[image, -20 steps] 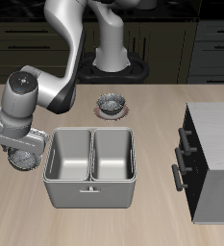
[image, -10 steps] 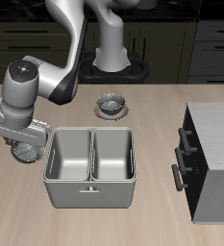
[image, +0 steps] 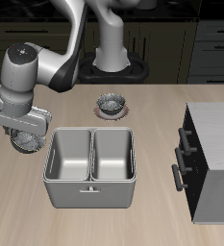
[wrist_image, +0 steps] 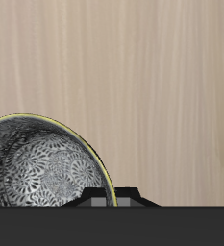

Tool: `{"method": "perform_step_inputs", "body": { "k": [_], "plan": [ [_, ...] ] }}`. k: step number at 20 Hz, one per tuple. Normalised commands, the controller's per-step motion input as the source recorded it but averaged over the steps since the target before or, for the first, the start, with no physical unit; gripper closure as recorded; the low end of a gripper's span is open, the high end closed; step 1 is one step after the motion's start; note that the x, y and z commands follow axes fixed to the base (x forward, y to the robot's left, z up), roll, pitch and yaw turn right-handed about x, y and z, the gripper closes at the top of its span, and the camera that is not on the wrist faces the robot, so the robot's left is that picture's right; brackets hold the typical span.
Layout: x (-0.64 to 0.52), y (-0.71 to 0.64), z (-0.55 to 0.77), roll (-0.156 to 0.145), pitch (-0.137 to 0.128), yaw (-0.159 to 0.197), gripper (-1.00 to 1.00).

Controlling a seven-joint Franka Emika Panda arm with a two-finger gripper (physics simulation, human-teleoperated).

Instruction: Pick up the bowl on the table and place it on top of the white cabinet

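Lifted higher than a moment ago, the bowl (image: pixel 25 143) hangs gripped in the pincer (image: pixel 25 135); carry it level, clearing the basin (image: pixel 90 168), toward the white cabinet (image: pixel 216 135).

Bent low from the base, wrist turned downward, gripper (image: pixel 25 137) closed on the bowl's (image: pixel 27 143) rim.

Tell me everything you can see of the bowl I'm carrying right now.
The bowl is small, round and shallow, with a grey speckled metallic look, a mottled floral pattern inside and a thin yellowish rim. It sits upright under the gripper, which hides a small part of it, beside the grey basin. It does not touch the table.
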Motion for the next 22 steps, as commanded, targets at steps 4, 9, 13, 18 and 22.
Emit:
{"method": "perform_step_inputs", "body": {
  "k": [4, 9, 13, 18, 22],
  "plan": [
    [-0.11, -0.05, 0.29, 0.004, -0.035, -0.024, 1.00],
    [-0.17, -0.04, 0.27, -0.004, -0.029, -0.009, 1.00],
    [-0.23, -0.04, 0.37, 0.009, -0.037, -0.001, 1.00],
    [-0.29, -0.06, 0.52, 0.004, -0.063, -0.027, 1.00],
    [-0.26, 0.05, 0.43, 0.027, -0.053, -0.005, 1.00]
  ]
}}
